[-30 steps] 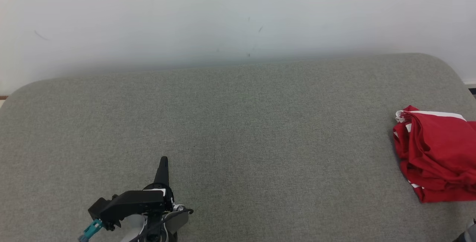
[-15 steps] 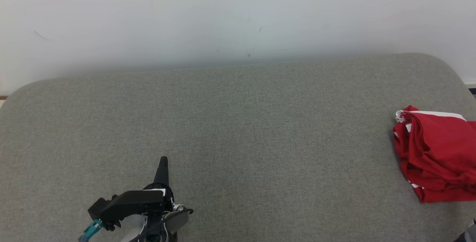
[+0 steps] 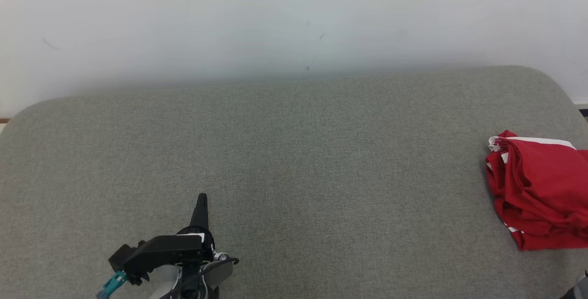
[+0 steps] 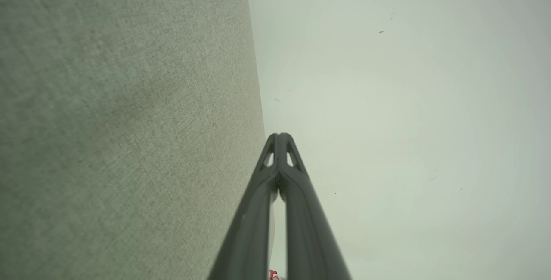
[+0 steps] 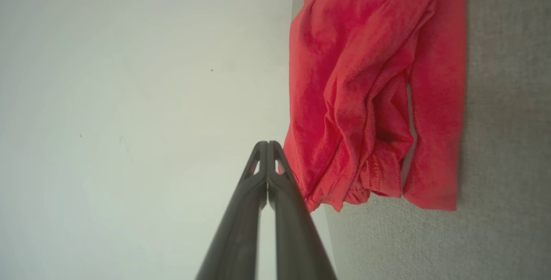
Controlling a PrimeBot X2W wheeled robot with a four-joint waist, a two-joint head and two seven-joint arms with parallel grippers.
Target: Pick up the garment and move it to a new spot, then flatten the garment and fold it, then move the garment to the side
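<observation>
Grey fabric tabletop [image 3: 294,161] against pale wall [image 3: 294,14]. Red garment [image 3: 539,188] with white trim, roughly folded, resting at tabletop's far right edge. Left tool [image 3: 202,196] low at left, closed tight, empty, well apart from garment. Right tool [image 5: 267,143] also closed, empty, near garment.

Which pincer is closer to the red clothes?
Right. The right pincer, shut, points along close beside the clothes. The left pincer is far off to their left, across the grey cushion.
</observation>
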